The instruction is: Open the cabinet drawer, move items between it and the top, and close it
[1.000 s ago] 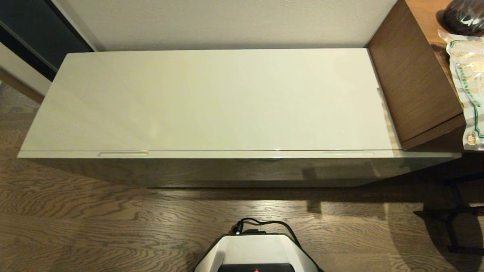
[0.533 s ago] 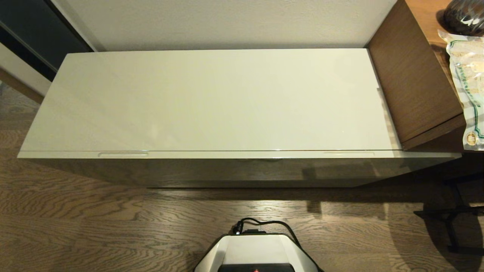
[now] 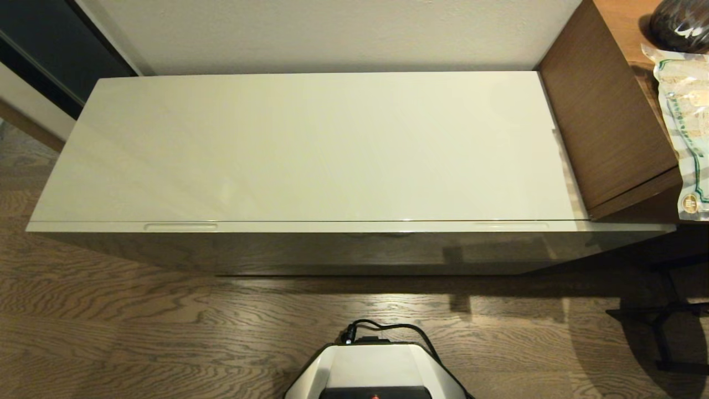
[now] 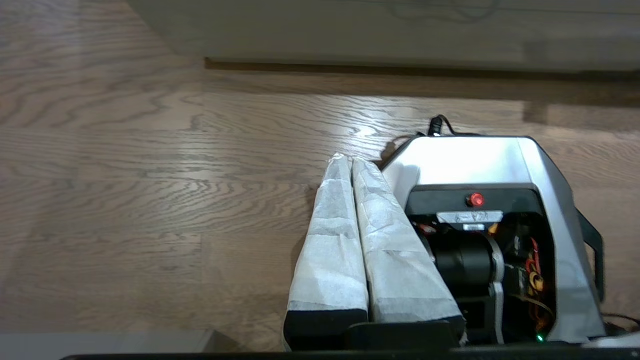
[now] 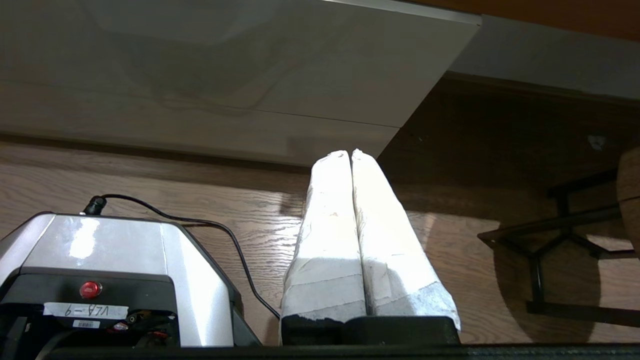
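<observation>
The cabinet drawer (image 3: pixel 354 249) is fully in, its dark mirror-like front flush under the top (image 3: pixel 310 149), which lies bare. Two recessed handle slots show on the front lip, one at the left (image 3: pixel 180 226) and one at the right (image 3: pixel 510 225). No slippers in bags are in view. Neither arm reaches the head view. My left gripper (image 4: pixel 350 162) hangs low beside my base, over the floor, shut with nothing in it. My right gripper (image 5: pixel 350 154) hangs on the other side, facing the drawer front (image 5: pixel 225 80), shut and holding nothing as well.
The taller brown wood-grain desk (image 3: pixel 604 105) abuts the cabinet's right end and carries a printed plastic packet (image 3: pixel 684 116) and a dark round object (image 3: pixel 678 22). A black chair base (image 3: pixel 662 327) stands on the wood floor at the right. My base (image 3: pixel 376 368) is in front, centred.
</observation>
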You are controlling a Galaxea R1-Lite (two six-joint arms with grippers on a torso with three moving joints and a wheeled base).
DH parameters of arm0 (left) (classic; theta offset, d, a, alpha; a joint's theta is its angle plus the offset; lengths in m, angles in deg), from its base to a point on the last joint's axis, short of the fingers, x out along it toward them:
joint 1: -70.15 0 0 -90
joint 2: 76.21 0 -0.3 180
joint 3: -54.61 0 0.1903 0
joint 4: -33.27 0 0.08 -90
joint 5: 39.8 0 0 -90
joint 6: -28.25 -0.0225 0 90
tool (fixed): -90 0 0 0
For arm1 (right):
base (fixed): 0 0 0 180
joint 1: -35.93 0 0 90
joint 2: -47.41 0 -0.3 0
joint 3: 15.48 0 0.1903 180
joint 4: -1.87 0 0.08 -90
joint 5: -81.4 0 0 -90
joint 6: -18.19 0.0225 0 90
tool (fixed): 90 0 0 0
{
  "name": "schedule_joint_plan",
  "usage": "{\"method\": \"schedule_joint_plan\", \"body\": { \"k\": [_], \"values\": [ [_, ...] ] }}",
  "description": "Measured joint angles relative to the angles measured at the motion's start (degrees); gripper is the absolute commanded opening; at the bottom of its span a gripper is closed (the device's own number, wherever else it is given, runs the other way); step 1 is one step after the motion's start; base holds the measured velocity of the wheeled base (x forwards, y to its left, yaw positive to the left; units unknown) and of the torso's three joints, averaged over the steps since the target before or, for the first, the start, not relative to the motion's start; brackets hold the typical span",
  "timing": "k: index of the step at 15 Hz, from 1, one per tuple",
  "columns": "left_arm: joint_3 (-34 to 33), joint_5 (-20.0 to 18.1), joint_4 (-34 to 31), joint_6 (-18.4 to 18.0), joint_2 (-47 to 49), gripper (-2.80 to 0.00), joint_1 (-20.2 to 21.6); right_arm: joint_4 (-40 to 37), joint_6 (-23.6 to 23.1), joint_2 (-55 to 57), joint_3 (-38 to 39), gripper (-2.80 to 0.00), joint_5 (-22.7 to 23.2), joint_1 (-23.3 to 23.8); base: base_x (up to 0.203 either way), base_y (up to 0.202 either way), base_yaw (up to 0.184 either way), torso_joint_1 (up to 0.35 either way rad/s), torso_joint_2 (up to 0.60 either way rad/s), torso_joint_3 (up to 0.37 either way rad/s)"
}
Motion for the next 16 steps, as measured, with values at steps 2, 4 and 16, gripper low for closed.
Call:
{"method": "schedule_joint_plan", "body": {
  "k": [2, 4, 16],
  "values": [
    [-0.9, 2.7, 0.2, 1.3, -0.3, -2.8, 0.0, 0.1, 0.0, 0.0, 0.0, -2.8, 0.0, 0.0, 0.0, 0.0, 0.0, 0.0, 0.0, 0.0],
    [-1.7, 10.5, 1.0, 5.6, -0.5, -2.8, 0.0, 0.0, 0.0, 0.0, 0.0, -2.8, 0.0, 0.0, 0.0, 0.0, 0.0, 0.0, 0.0, 0.0],
    [-9.2, 6.6, 21.4, -2.8, -0.5, -2.8, 0.0, 0.0, -0.4, 0.0, 0.1, -2.8, 0.1, 0.0, 0.0, 0.0, 0.0, 0.0, 0.0, 0.0]
  ]
}}
